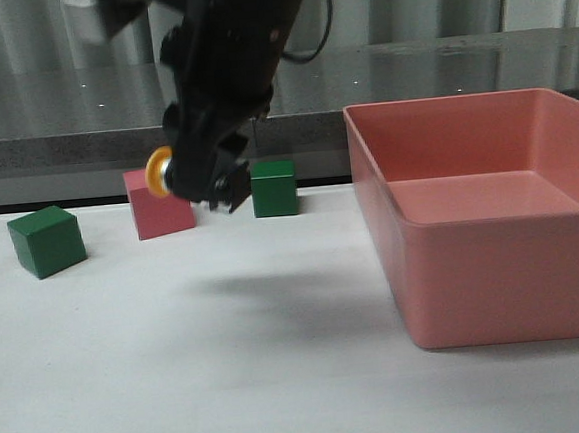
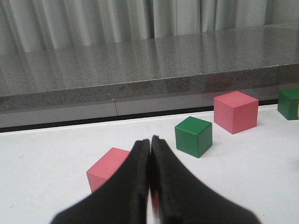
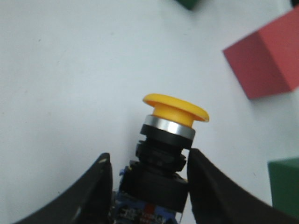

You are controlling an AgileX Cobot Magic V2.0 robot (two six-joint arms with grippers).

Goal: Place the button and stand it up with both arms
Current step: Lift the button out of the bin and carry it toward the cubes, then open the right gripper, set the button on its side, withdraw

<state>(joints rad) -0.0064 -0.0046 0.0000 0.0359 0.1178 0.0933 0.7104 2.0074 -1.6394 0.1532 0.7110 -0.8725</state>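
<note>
- The button has a yellow cap on top, a shiny silver ring under it, a black body, and a bit of blue at the bottom.
- The right gripper holds the button. Its two black fingers press on the black body from both sides.
- In the front view the button is up in the air above the white table. Its yellow cap points sideways to the left.
- Just behind the button sits a pink cube. A green cube is near it on the right, and another green cube is further left.
- A big pink bin stands on the right side of the table, well apart from the button.
- The left gripper has its fingers pressed together with nothing between them. A pink cube lies just beside its tips.
</note>
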